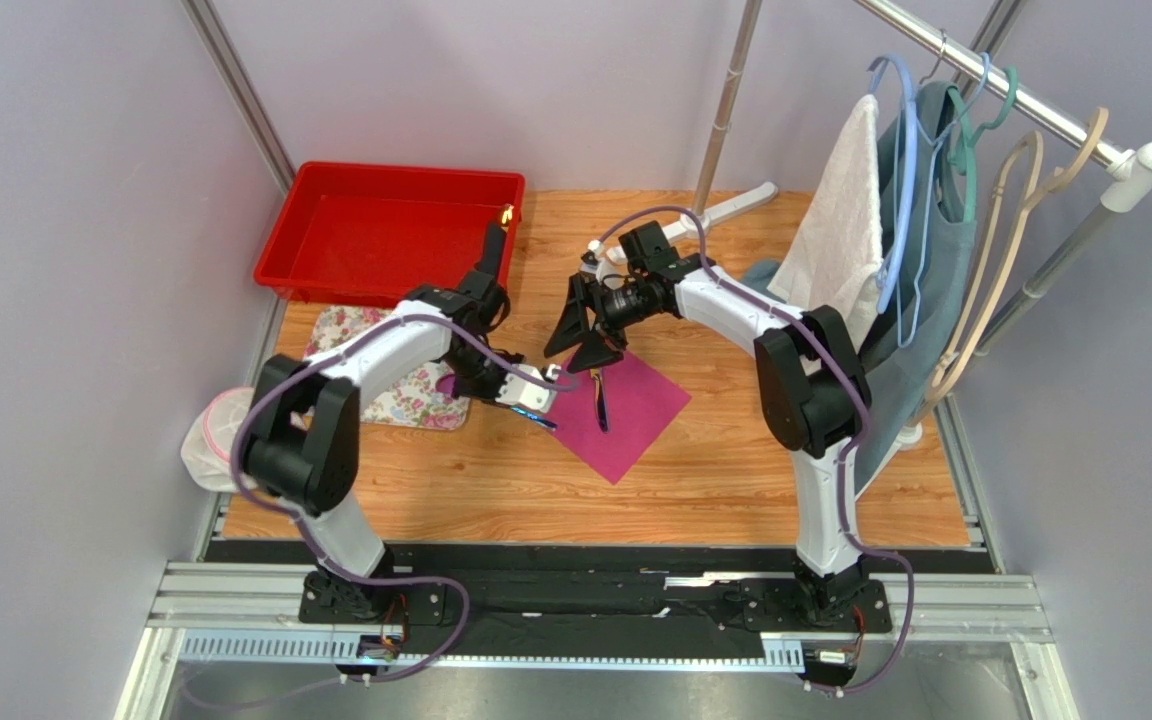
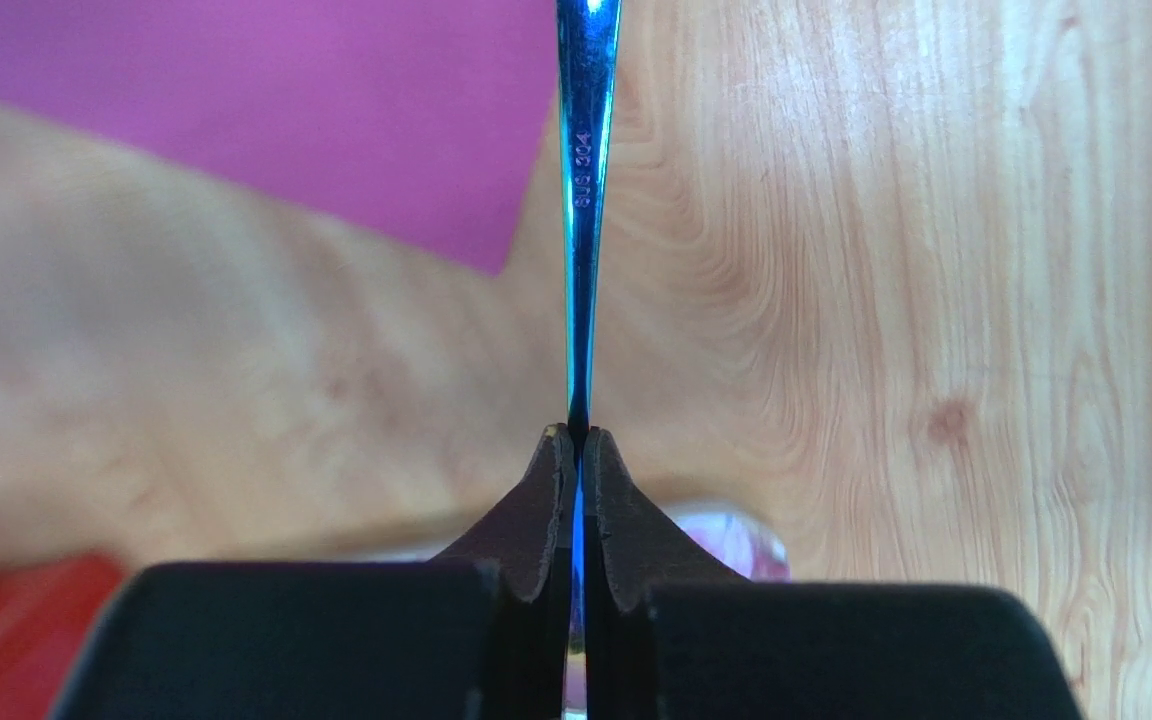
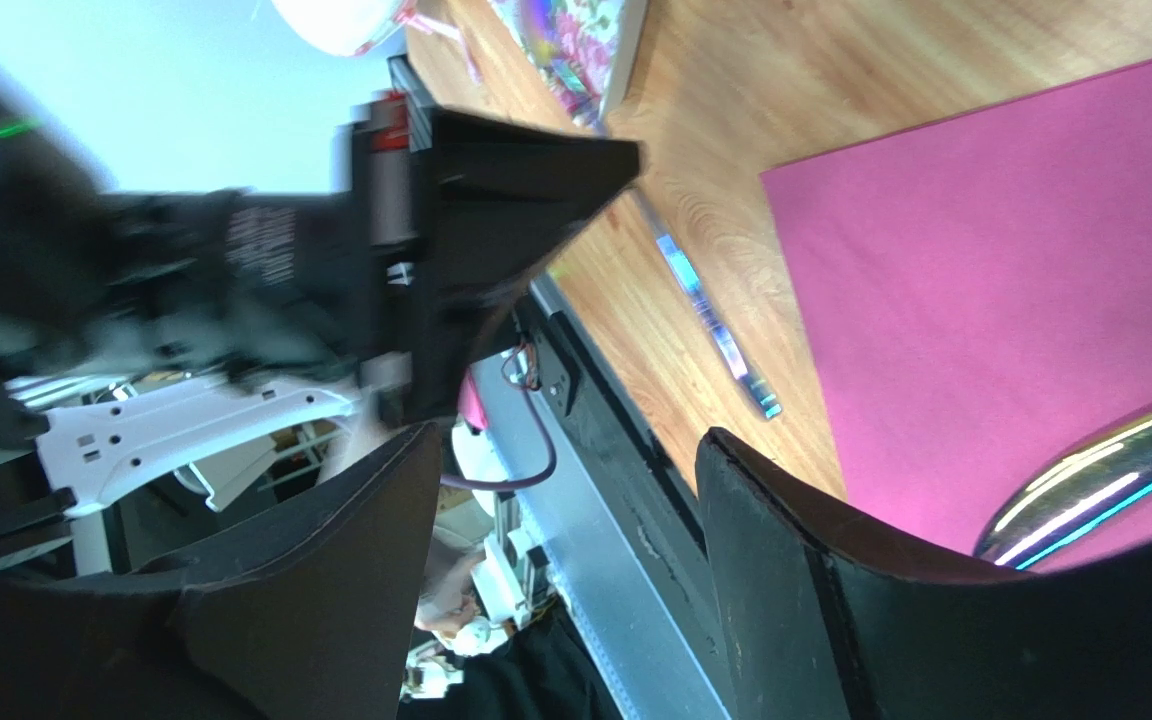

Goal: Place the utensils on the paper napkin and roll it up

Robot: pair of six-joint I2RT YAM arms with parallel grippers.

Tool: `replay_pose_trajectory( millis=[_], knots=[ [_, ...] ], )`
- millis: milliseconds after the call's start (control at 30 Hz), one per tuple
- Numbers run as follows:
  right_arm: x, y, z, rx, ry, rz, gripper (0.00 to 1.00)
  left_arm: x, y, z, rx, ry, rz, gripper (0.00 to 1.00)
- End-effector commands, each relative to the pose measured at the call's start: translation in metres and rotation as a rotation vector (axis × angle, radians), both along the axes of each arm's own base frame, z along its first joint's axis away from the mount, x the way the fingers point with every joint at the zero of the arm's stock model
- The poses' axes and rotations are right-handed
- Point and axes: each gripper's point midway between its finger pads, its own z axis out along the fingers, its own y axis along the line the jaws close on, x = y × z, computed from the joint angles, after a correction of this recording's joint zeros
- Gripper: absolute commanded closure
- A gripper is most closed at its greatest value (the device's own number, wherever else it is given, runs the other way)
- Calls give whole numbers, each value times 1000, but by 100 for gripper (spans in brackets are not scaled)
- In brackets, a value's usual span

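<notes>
Though edge-on, utensil (image 2: 584, 225) between left jaws

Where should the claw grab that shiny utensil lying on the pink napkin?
Probably the middle of its thin handle, coming straight down from above. The utensil lies flat on the paper napkin, so only its narrow sides can be pinched, with the fingers set across its length. The open right claw hovers nearest.
</notes>
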Motion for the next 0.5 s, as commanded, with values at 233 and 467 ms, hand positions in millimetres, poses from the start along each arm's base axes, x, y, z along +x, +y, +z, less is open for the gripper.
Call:
replay_pose_trajectory(
  millis=[233,467],
  knots=[
    [-31,2,125,341,-116,157,34,-43,-29,175,-486,-700,-273,100],
    [-84,3,175,436,-214,270,42,-72,-46,219,-742,-1105,-445,100]
  ],
)
